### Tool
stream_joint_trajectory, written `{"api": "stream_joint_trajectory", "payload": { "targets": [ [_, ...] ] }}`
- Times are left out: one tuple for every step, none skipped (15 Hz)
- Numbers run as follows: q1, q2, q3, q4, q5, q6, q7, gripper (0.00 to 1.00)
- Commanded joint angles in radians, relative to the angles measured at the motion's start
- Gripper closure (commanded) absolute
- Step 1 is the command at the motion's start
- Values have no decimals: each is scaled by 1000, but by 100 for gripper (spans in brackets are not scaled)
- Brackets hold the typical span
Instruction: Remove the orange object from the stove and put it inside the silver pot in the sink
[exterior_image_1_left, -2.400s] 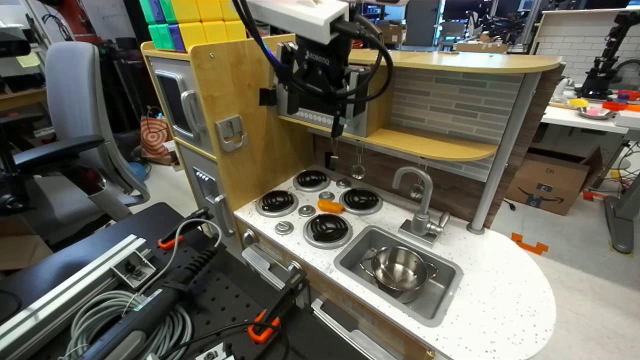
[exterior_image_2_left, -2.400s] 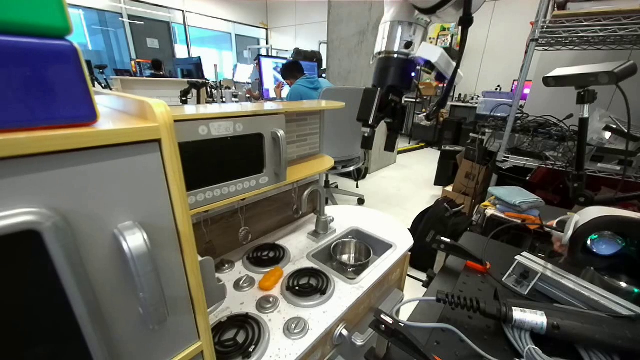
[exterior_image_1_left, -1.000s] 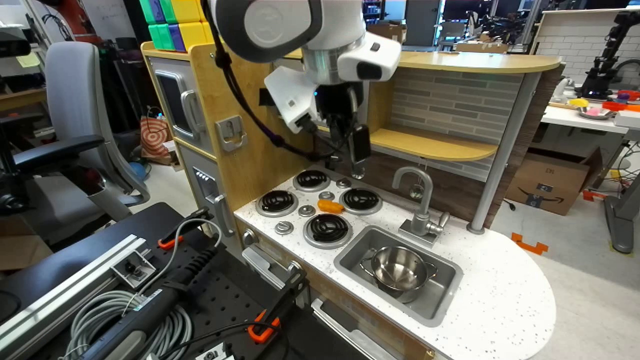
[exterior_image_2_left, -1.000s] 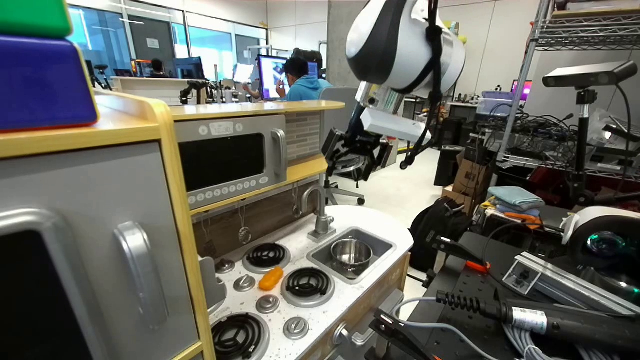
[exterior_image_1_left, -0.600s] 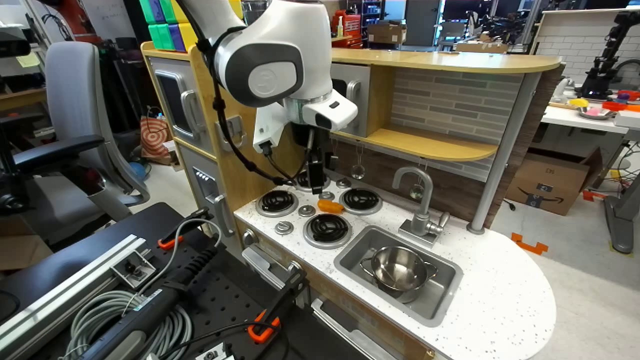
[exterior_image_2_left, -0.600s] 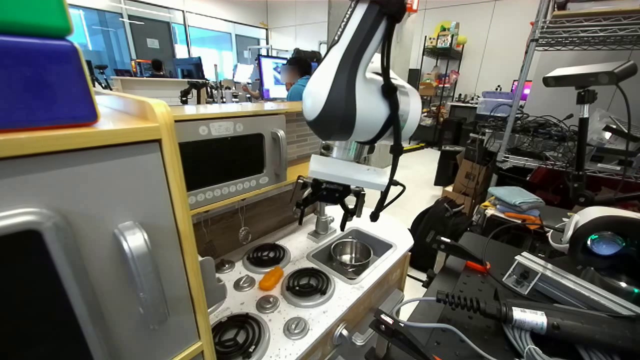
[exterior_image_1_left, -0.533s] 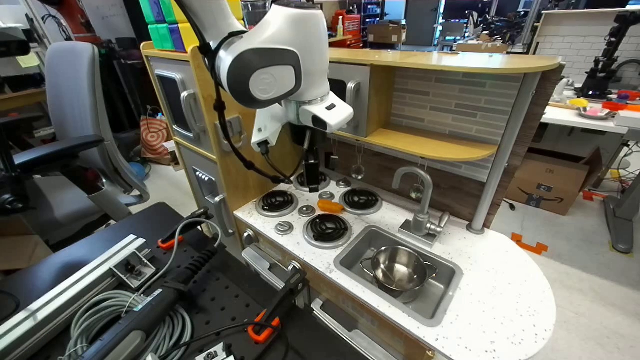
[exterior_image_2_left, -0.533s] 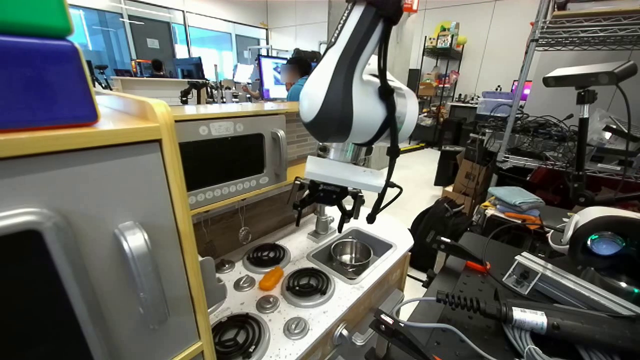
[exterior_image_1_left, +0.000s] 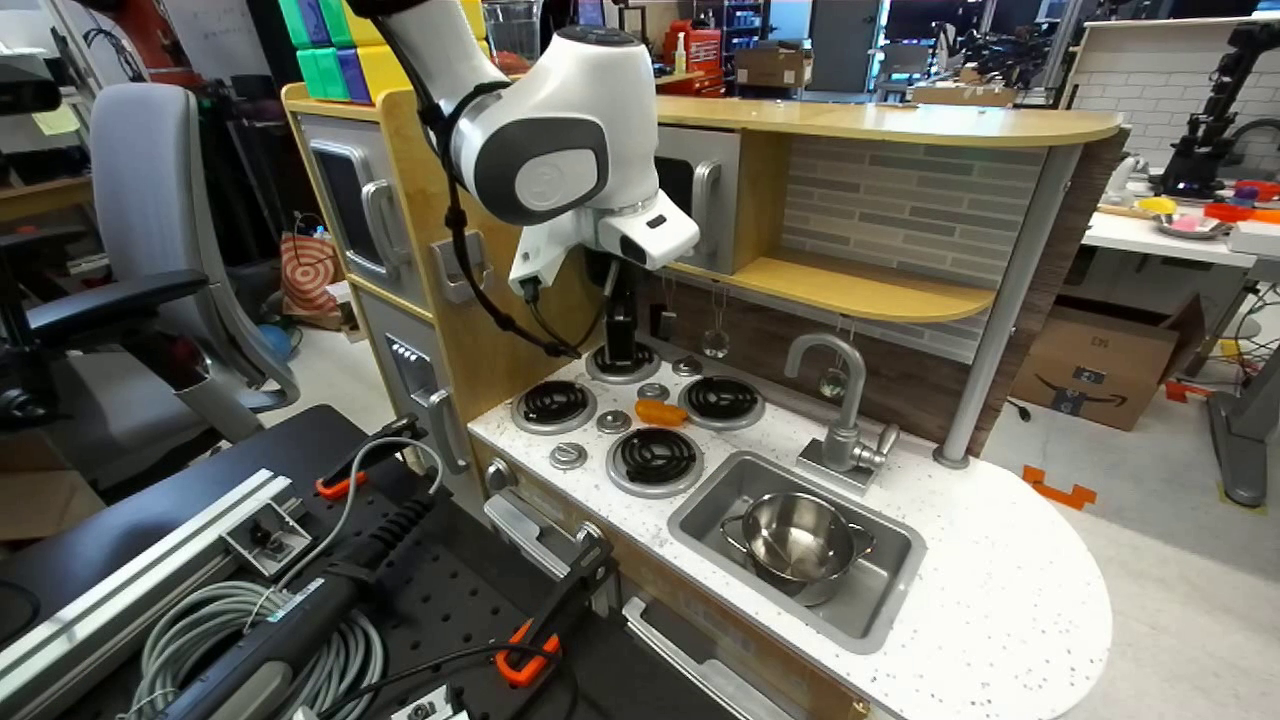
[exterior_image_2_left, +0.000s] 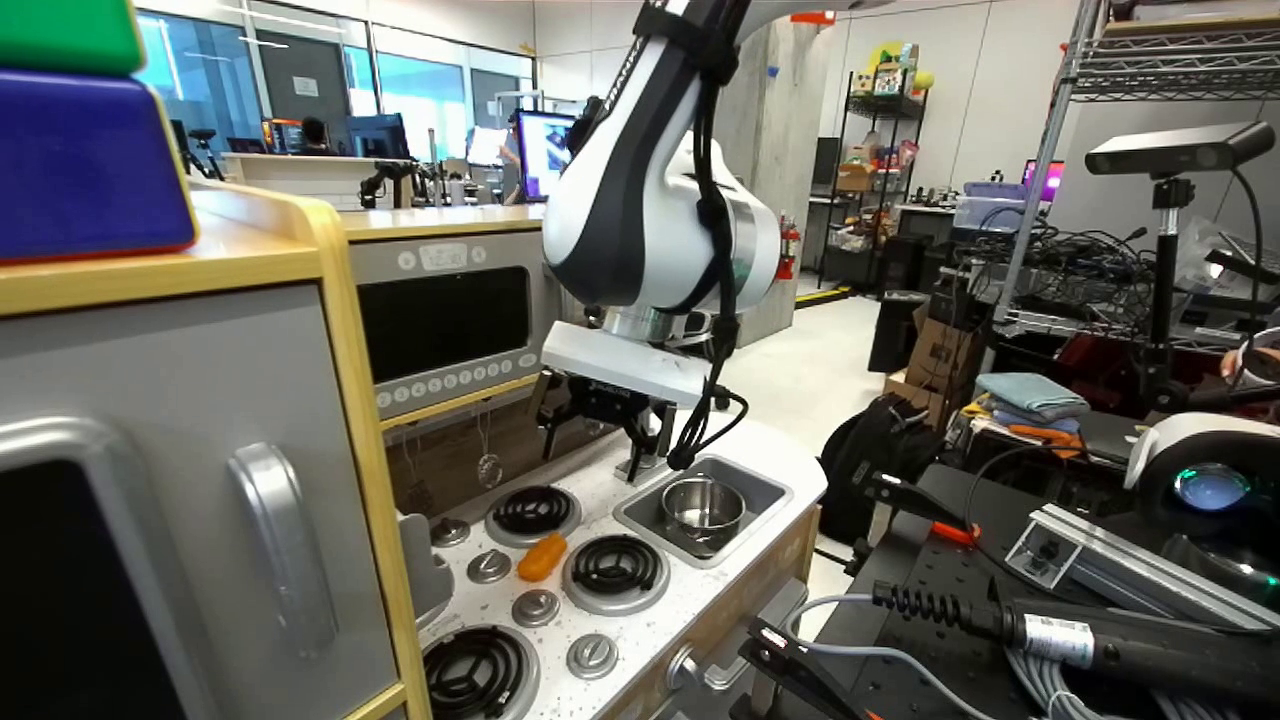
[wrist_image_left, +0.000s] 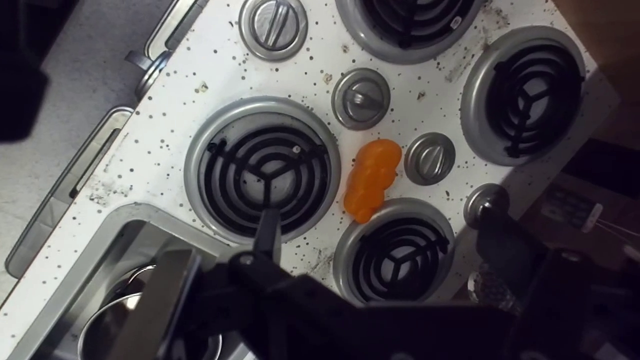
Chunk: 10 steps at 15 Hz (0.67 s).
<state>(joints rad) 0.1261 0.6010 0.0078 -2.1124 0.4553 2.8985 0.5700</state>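
Lowered and shifted sideways since the earliest frames, the black, two-fingered metal gripper (exterior_image_2_left: 593, 453) hangs in the air with its jaws spread wide and nothing held between them. Beneath, apart from it, the bright-orange, lumpy, plastic-looking toy piece (wrist_image_left: 371, 182) lies on the flat, white, speckled stove (wrist_image_left: 310, 75), in from every edge; its narrower end touches or overlaps the silver rim of the round, black-coiled back burner (wrist_image_left: 397, 257), which of these cannot be told. The piece should, by its look, prove light, stiff and hard to break, but smooth and rounded enough to slip if pinched near an end. Best hold would likely be across its middle, the narrow way, one finger in the tight strip beside the round, silver metal knob (wrist_image_left: 430, 158) toward the back edge, the other beside the round, black-coiled front burner (wrist_image_left: 266, 172). Farther out, between the stove and the rounded end of the white, speckled counter (exterior_image_1_left: 1020, 560), the low, round, shiny silver metal pot (exterior_image_1_left: 798, 540) sits mouth up in the rectangular grey metal sink (exterior_image_1_left: 895, 600), near the front edge.
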Motion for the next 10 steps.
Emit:
{"api": "stream_joint_trajectory", "payload": {
  "targets": [
    [4, 6, -7, 2, -12, 21, 5, 0],
    [15, 19, -24, 9, -28, 24, 10, 0],
    [17, 32, -26, 14, -34, 50, 1, 0],
    [29, 55, -35, 20, -43, 104, -1, 0],
    [37, 69, -44, 24, -52, 129, 1, 0],
    [47, 91, -54, 31, -61, 150, 3, 0],
    [51, 112, -61, 39, -69, 163, -2, 0],
    [55, 138, -63, 50, -72, 170, -6, 0],
    [62, 168, -65, 64, -75, 175, -6, 0],
    [66, 198, -61, 80, -75, 175, -6, 0]
  ]
}}
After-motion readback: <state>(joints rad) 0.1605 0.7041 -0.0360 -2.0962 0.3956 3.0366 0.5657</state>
